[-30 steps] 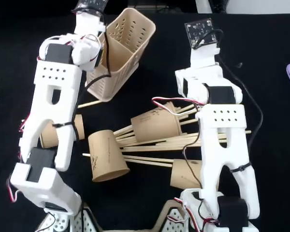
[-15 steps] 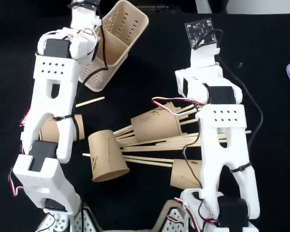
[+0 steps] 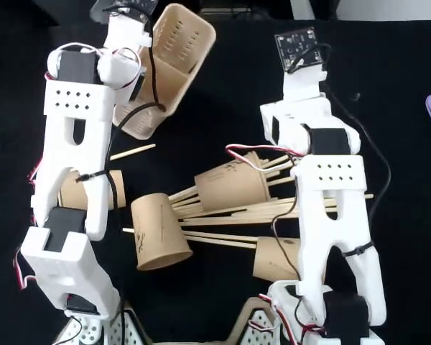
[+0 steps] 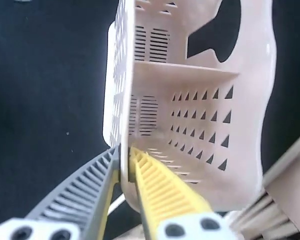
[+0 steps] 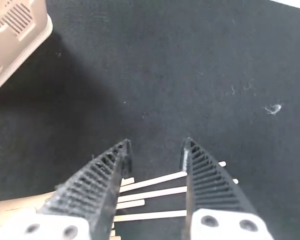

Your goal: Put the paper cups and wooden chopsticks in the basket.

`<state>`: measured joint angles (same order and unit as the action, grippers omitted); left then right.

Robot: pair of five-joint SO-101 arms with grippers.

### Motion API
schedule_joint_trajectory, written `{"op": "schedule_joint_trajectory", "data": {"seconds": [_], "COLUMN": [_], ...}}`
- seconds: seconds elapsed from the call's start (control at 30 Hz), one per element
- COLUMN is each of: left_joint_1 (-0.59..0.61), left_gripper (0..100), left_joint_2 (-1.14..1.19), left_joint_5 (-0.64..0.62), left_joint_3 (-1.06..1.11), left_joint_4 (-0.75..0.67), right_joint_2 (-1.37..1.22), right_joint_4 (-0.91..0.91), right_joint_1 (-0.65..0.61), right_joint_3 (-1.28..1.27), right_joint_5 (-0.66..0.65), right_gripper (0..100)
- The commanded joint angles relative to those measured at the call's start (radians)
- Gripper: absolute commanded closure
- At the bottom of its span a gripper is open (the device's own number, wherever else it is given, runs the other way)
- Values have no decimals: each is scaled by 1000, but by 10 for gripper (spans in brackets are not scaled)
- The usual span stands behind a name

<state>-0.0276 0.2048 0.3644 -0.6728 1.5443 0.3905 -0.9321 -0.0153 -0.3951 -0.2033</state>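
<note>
The left gripper (image 4: 124, 152) is clamped on the basket (image 4: 190, 120) wall, its arm stretched forward. Since a second ago it has swung the tilted basket farther from the paper cups (image 3: 160, 231) and chopsticks (image 3: 230, 219) behind it. The right gripper (image 5: 155, 147), fingers apart, stays over the chopstick ends.

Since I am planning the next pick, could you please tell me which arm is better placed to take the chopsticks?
Right, I think: the right gripper is open over the chopsticks, while the left gripper is shut on the basket wall.
</note>
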Motion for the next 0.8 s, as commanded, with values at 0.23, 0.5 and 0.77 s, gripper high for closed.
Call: {"op": "schedule_joint_trajectory", "data": {"seconds": [0.23, 0.5, 0.77], "left_joint_1": [-5, -50, -111], "left_gripper": [969, 969, 969], "left_joint_2": [2, -6, -8], "left_joint_5": [3, 43, 58], "left_joint_3": [-50, -50, -90], "left_joint_4": [-8, 31, 57], "right_joint_2": [-62, -645, -1072], "right_joint_4": [74, -315, -658], "right_joint_1": [-52, -3, -14], "right_joint_3": [243, 1081, 1804], "right_joint_5": [-46, -5, -80], "right_gripper": [789, 779, 779]}}
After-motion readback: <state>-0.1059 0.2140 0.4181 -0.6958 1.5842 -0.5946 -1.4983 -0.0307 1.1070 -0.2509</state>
